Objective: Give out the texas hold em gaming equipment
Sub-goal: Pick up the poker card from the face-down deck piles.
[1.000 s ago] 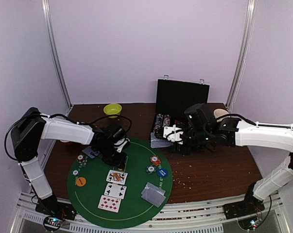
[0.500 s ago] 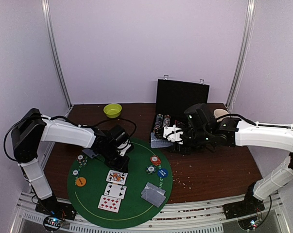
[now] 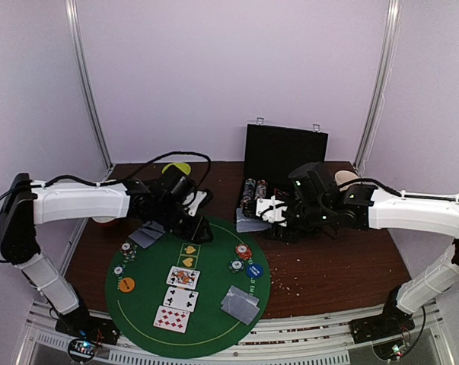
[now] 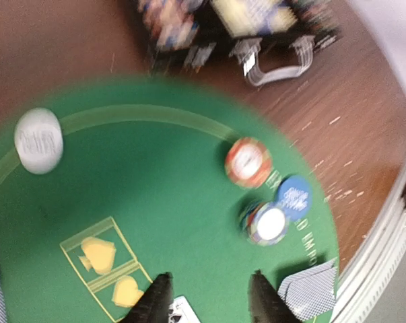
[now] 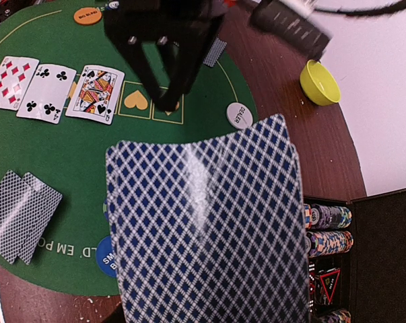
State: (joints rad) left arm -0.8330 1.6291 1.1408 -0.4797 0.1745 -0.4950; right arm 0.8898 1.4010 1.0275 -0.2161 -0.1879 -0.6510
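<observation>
Left claw (image 4: 208, 296) hangs parted, empty, over two vacant card outlines (image 4: 112, 272) on the green mat (image 4: 182, 182); right claw (image 3: 265, 214), off to its right, apparently pinches the card deck (image 5: 203, 229), jutting toward the left arm.

We look at a brown wooden desk (image 3: 328, 277) that reaches from the near rail to the far wall. A round green mat (image 3: 214, 323) lies on its near left part and reaches the near edge. Toward the far side, left of centre, sits a lime bowl (image 3: 182, 166). To its right stands an open black case (image 3: 284, 152), lid upright. A few cards (image 3: 145, 237) straddle the mat's left rim. Pale specks (image 3: 309, 283) dot the bare wood right of the mat.
</observation>
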